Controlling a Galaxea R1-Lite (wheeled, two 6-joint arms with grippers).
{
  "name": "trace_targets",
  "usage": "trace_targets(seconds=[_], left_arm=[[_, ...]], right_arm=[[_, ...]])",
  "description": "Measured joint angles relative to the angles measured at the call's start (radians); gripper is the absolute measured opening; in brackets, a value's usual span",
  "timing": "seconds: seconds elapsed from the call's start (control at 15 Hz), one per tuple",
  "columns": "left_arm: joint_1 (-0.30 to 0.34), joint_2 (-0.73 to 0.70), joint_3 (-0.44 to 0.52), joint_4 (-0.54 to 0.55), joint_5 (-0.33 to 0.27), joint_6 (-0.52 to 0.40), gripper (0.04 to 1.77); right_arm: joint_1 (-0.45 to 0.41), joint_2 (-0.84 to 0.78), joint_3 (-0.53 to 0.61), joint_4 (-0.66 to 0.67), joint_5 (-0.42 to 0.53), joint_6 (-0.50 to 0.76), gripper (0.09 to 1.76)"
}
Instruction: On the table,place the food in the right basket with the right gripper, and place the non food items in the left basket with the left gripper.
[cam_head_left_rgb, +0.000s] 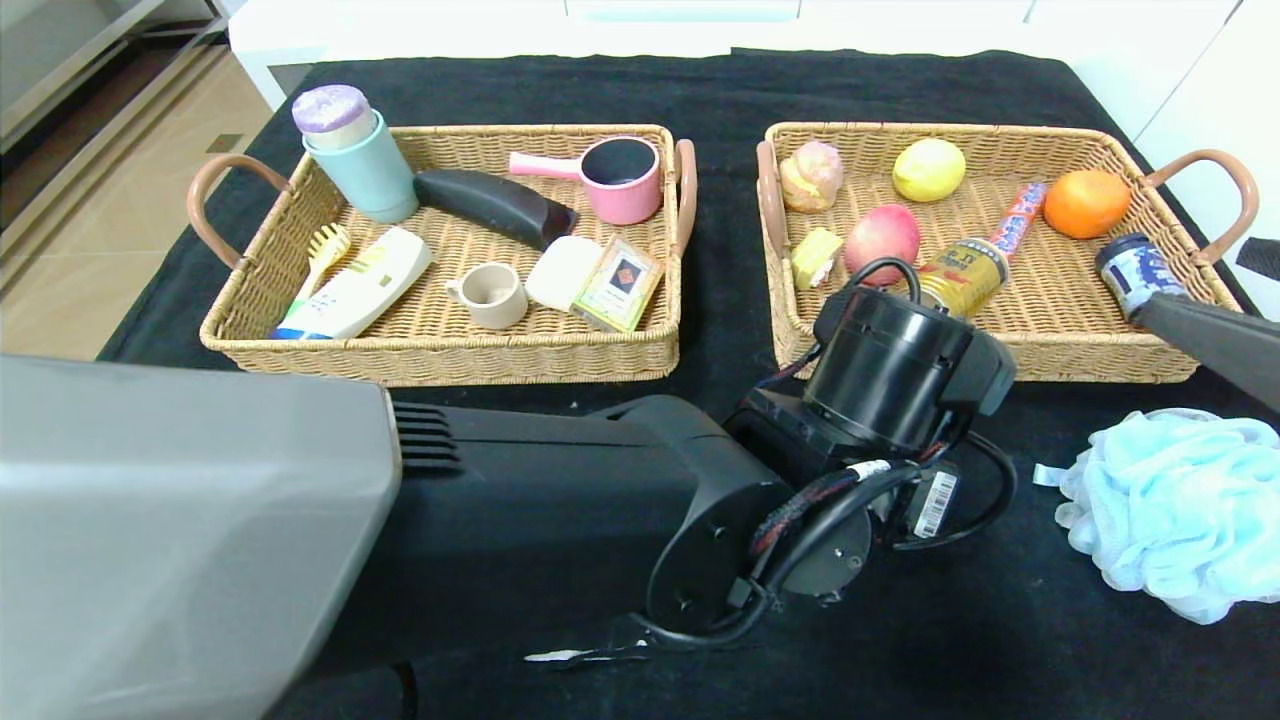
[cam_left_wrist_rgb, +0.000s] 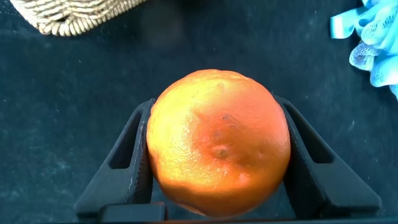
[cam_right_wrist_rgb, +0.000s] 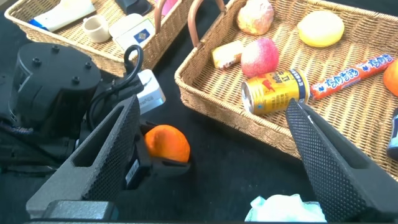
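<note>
My left gripper (cam_left_wrist_rgb: 214, 107) is shut on a round orange (cam_left_wrist_rgb: 217, 140), low over the black table (cam_head_left_rgb: 720, 90) just in front of the right basket (cam_head_left_rgb: 985, 355). The right wrist view shows that orange (cam_right_wrist_rgb: 165, 143) in the left gripper from the side. My right gripper (cam_right_wrist_rgb: 214, 106) hangs open and empty above it; one of its fingers (cam_head_left_rgb: 1205, 332) shows at the head view's right edge. The peach (cam_head_left_rgb: 882, 240), gold can (cam_head_left_rgb: 965, 275) and a second orange (cam_head_left_rgb: 1086, 203) lie in the right basket. The shampoo bottle (cam_head_left_rgb: 355, 290) and card box (cam_head_left_rgb: 618, 285) lie in the left basket (cam_head_left_rgb: 440, 355). The blue pouf (cam_head_left_rgb: 1180, 510) lies on the cloth.
The left arm's wrist (cam_head_left_rgb: 890, 370) hides its own fingers in the head view. The right basket also holds a lemon (cam_head_left_rgb: 928, 168), a candy tube (cam_head_left_rgb: 1015, 220) and a blue-white jar (cam_head_left_rgb: 1135, 272). The left basket holds a mint cup (cam_head_left_rgb: 365, 165), pink pot (cam_head_left_rgb: 622, 180) and small mug (cam_head_left_rgb: 492, 294).
</note>
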Motion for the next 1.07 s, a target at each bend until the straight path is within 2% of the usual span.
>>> trace_targets(seconds=[0.4, 0.67, 1.07], left_arm=[[0.000, 0.001, 0.000, 0.005, 0.001, 0.012, 1.17], [0.000, 0.005, 0.000, -0.001, 0.004, 0.012, 1.40], [0.000, -0.001, -0.001, -0.002, 0.022, 0.011, 1.56]], right_arm=[[0.007, 0.008, 0.004, 0.000, 0.001, -0.001, 1.71], [0.009, 0.012, 0.006, 0.000, 0.002, -0.003, 1.71], [0.013, 0.016, 0.003, -0.003, -0.005, -0.002, 1.71]])
